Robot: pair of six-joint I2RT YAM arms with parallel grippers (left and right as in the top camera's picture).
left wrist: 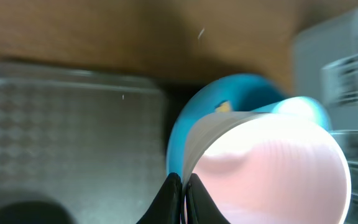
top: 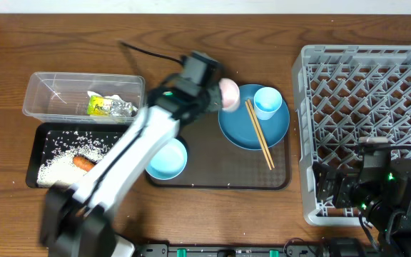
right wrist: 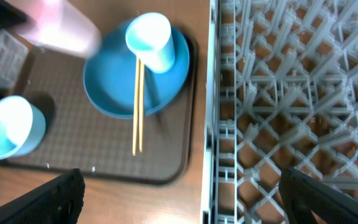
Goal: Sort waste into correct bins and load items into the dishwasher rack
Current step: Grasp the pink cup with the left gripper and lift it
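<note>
At the far left, the waste looks sorted: the one wrapper (top: 109,107) lies in the clear tub (top: 45,96), and the scattered rice (top: 57,155) and the one carrot (top: 84,163) lie in the black tray (top: 36,146) just in front of it. Loading the dishes is barely begun, by my judgement. On the brown serving tray (top: 220,177) one small bowl (top: 166,158) stands alone. The left fingers (left wrist: 168,202) are pinched tight on the wall of the pink cup (top: 228,93), which is held up over the upper left edge of the one blue plate (top: 252,132). The second cup, the light-blue cup (top: 267,102), and the two chopsticks (top: 260,135) rest on that plate. The one rack (top: 377,86) at the right holds nothing that I can see, so five kinds of dishes remain to load. The right fingers (right wrist: 48,202) hang spread wide and empty over the rack's near edge.
</note>
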